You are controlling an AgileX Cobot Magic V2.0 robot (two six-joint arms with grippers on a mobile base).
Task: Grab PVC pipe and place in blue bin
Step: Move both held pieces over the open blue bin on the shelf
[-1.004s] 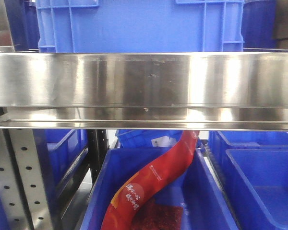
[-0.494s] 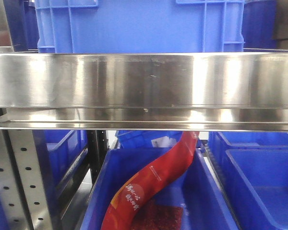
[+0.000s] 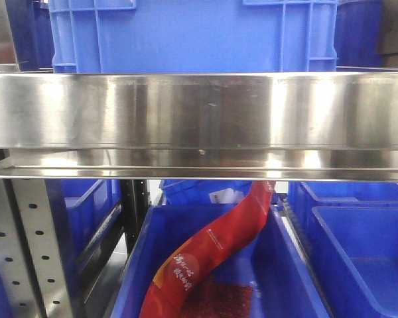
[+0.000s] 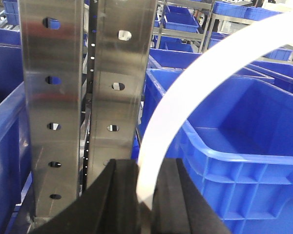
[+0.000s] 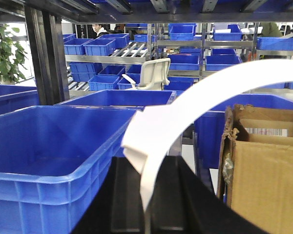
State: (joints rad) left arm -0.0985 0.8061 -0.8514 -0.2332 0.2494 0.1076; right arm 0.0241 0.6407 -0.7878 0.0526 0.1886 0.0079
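- A steel shelf rail (image 3: 199,109) ran across mid-frame amid warehouse racking, with a blue crate (image 3: 192,36) above it. A red packet (image 3: 212,248) lay in a tub (image 3: 285,278) below.
- The left gripper (image 4: 147,170), bottom centre, was shut and empty. Its own white part arced to the upper right, in front of the blue bin (image 4: 244,146).
- The right gripper (image 5: 149,178), bottom centre, was likewise shut and empty.
- Perforated uprights (image 4: 51,97) stood close at left in the left wrist view. A cardboard box (image 5: 263,165) sat lower right in the right wrist view.
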